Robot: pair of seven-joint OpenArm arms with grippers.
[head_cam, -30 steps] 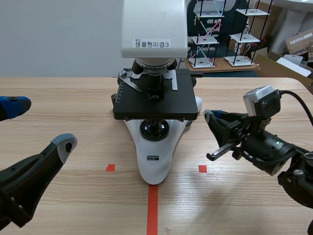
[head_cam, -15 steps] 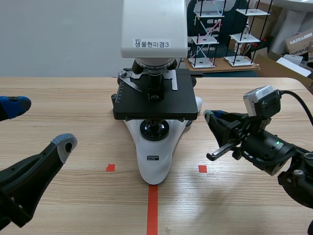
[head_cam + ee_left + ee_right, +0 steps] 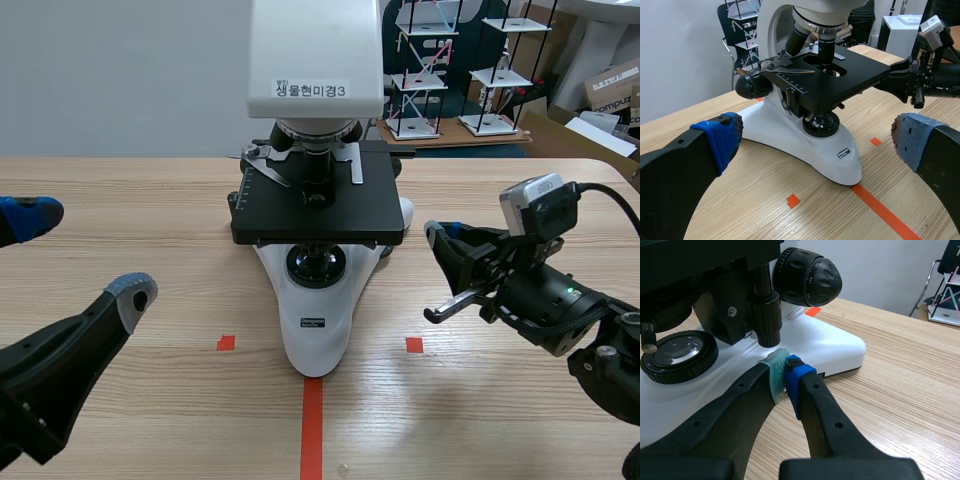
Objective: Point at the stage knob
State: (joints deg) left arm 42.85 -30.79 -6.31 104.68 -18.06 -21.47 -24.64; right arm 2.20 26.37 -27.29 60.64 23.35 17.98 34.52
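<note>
Scene cam faces the microscope head-on, mid-range. Left wrist cam views it from the left, right wrist cam super close, low on the right. All share it.

The left gripper stands wide open, its 2 blue-padded fingers flanking the white microscope just ahead, while the right gripper lies just beside the edge of the black stage, with 1 orange tape line running under the microscope's base.
</note>
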